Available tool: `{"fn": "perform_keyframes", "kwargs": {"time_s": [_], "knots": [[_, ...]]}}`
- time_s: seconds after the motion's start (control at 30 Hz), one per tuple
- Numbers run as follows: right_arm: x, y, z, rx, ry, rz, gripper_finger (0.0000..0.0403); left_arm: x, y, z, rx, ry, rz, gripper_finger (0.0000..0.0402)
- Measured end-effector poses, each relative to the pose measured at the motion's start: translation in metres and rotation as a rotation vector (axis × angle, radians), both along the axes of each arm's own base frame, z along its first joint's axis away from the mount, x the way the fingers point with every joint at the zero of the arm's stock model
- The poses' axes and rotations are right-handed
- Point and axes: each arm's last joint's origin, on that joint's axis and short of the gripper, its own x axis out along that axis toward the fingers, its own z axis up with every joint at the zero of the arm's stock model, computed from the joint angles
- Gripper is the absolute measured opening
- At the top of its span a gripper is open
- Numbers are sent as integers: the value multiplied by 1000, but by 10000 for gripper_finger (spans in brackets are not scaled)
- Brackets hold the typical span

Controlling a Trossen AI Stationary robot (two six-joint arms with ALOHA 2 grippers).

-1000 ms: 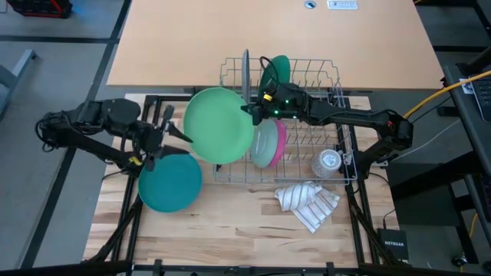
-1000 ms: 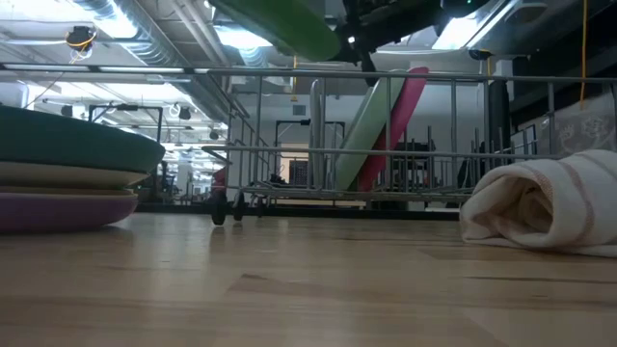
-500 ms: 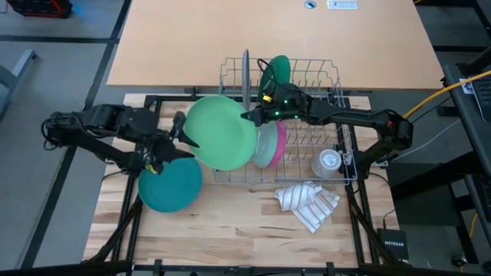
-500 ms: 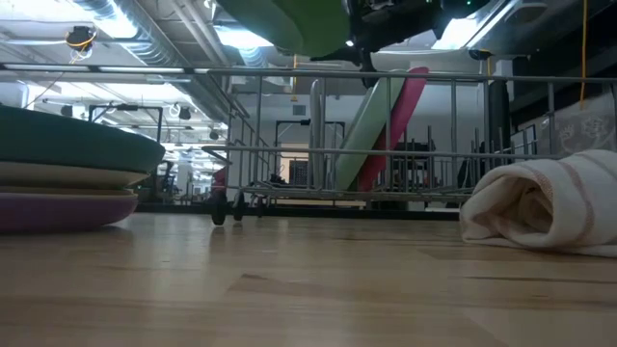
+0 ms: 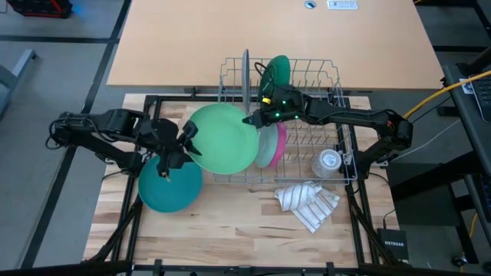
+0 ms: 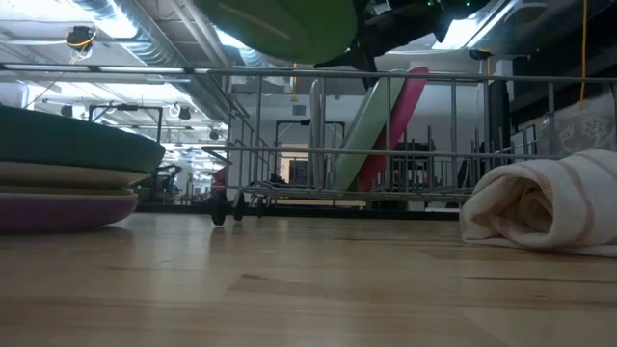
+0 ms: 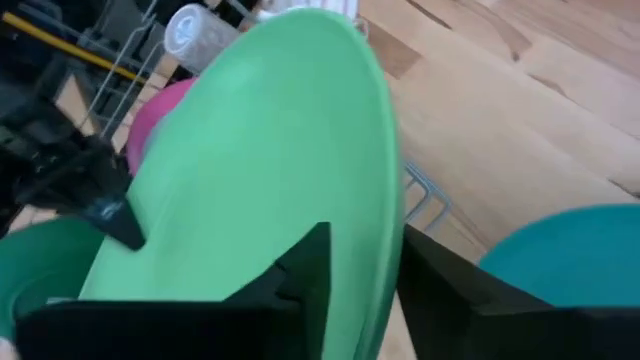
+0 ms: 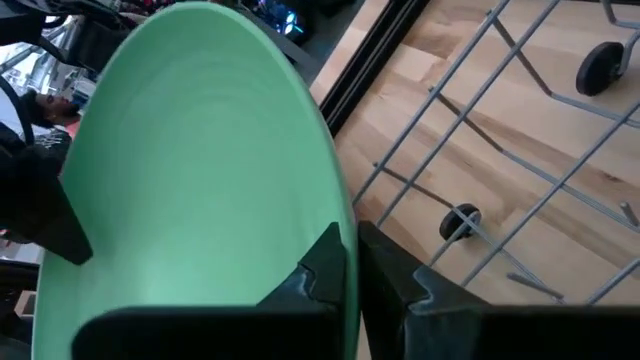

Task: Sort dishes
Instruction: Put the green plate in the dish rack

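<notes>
Caught mid-handover above the surface beside the rack (image 5: pixel 337 123): light green plate (image 5: pixel 222 138) pinched by right claw (image 5: pixel 247 120), left claw (image 5: pixel 186 141) straddling its far rim, grip uncertain; teal-topped stack (image 5: pixel 170 185) begun, racked dishes (image 5: pixel 268 143) remaining.

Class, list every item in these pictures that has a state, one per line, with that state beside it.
Light green plate: in the air, held at the rim by the right gripper.
Right gripper: shut on the plate's rim.
Left gripper: fingers either side of the rim.
Teal plate: flat, topping a stack.
Pink plate: standing on edge in the rack.
Dish rack: partly filled.
Glass cup: in the rack.
Striped cloth: crumpled on the table.
</notes>
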Motion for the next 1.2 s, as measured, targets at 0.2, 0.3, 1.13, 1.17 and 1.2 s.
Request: {"fn": "perform_keyframes", "kwargs": {"time_s": [0.2,0.3,1.13,1.17,1.2], "knots": [[0,0,1,7,-6,-1,20,0,-1,0,49,1,-72,16],[0,0,1,4,-12,-1,21,0,-1,0,46,4,-74,9],[1,-5,22,-507,-137,-50,179,-2,1,1,5,-14,11,3],[0,-6,22,-522,-128,-70,179,-2,1,1,4,-11,11,2],[0,-6,22,-539,-118,-87,179,-2,1,2,3,-13,13,2]]}}
